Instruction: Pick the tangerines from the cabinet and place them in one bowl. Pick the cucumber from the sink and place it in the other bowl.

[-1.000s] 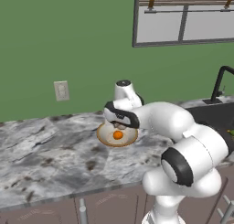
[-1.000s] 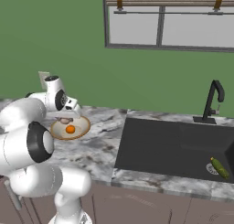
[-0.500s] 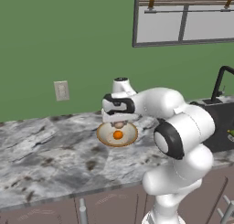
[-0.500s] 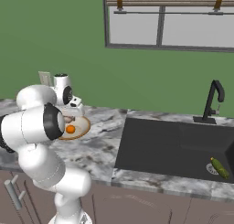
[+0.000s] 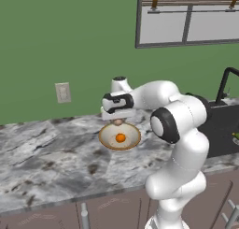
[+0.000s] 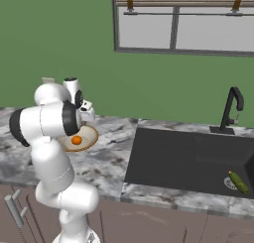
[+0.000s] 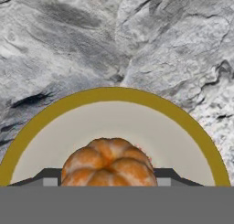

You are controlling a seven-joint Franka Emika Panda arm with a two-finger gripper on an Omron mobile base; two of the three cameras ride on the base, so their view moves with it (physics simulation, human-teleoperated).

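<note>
Second tangerine held over bowl, ready to drop.
Gripper (image 5: 118, 122) hangs wrist-down just above the bowl (image 5: 106, 140), fingers clamped on the tan tangerine (image 7: 109, 162) so it lands beside the bright orange tangerine (image 5: 120, 138) already lying below it. Arm folds back over the marble counter (image 5: 42, 153), elbow high. Cucumber (image 6: 238, 181) lies in the sink (image 6: 173, 157), well off to the gripper's side.

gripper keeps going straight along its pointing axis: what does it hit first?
Likely the shallow beige bowl with the orange-brown rim. The gripper points down over it, a dull tan-brown tangerine between its tips. The bright orange tangerine already lies inside. Depth is unclear.
</note>
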